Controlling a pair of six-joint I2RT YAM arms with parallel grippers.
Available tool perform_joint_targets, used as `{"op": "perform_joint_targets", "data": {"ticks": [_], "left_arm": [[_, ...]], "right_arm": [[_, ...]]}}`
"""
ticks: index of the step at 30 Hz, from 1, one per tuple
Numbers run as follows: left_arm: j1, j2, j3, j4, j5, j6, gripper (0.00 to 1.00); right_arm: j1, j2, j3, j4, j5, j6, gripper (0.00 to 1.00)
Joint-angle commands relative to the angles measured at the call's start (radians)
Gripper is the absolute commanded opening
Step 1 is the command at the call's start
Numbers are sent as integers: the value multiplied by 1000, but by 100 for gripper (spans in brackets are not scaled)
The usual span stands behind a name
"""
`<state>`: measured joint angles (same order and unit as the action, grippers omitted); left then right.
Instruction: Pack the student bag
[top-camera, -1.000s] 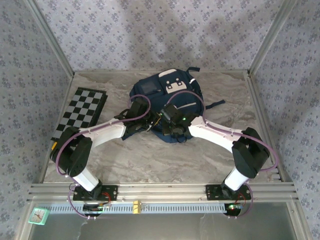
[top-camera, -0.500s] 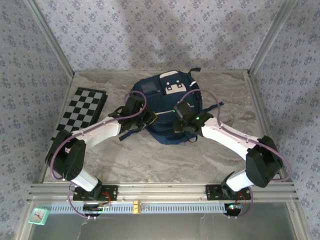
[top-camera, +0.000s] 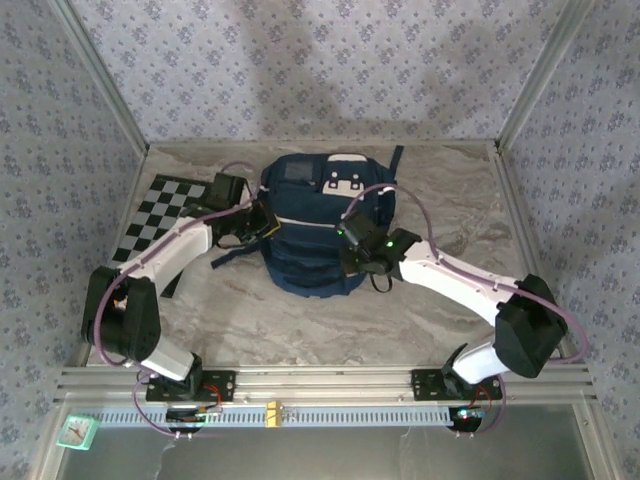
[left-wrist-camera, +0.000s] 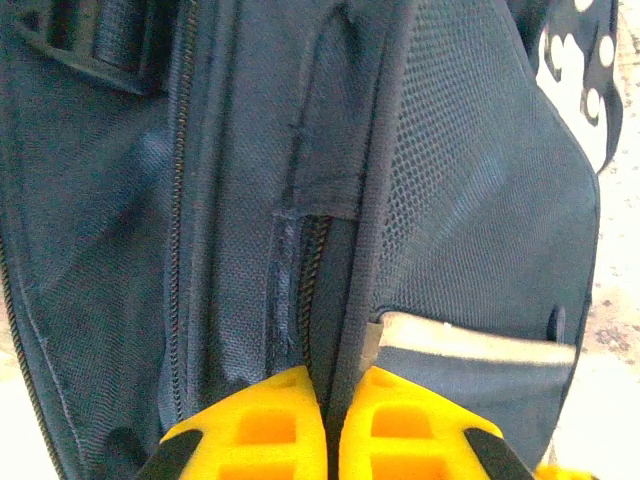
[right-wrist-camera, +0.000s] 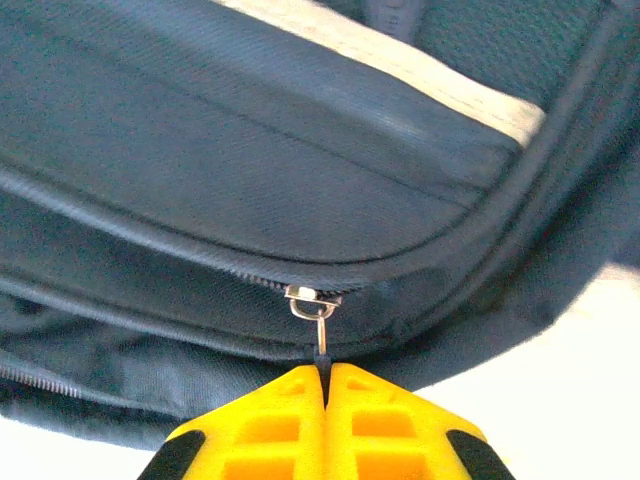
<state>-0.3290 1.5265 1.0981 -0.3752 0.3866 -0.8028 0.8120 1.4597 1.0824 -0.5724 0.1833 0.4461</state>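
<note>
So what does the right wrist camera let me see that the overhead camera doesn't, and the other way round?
Right wrist camera: a small metal zipper pull on the student bag, pinched between the yellow fingers of the shut right end effector.
Overhead camera: the left arm and right arm reaching in from either side, a checkered board left of the bag, and white patches on the bag.
Both: the navy bag's fabric and the right end effector against it.

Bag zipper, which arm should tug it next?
Right, probably. The right pincer is shut on the zipper pull of the student bag; the left pincer just pinches fabric on the bag's side.
</note>
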Motion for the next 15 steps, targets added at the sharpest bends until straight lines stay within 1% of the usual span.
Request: {"op": "perform_joint_targets", "data": {"ticks": [1,2,4,5,7,8,9,11,13,15], "left_arm": [[76,57,117,35,-61,141,0],[88,78,137,29,-61,151,0],[106,92,161,-3,-44,156,9],[111,78,154,-11,-35,142,16],[110,20,103,20,-7,90,39],[107,-15,59,46,12,41,43],[99,-48,17,66,26,-18,46],[67,-104,-59,114,35,-129,53],[9,-157,-124,146,-21,-241,56],[-77,-190,-179,198,-76,-361,62]], "right_arm": [[40,55,52,-11,-69,31,0],[43,72,70,11,-81,42,0],[42,96,97,27,-69,64,0],[43,106,102,28,-56,67,0],[44,115,101,22,-36,69,0],[44,116,102,16,-29,72,0],[43,117,102,8,-24,74,0],[42,114,102,1,-18,75,0],[40,108,92,-1,-11,80,0],[39,104,85,-7,-3,88,0]]}}
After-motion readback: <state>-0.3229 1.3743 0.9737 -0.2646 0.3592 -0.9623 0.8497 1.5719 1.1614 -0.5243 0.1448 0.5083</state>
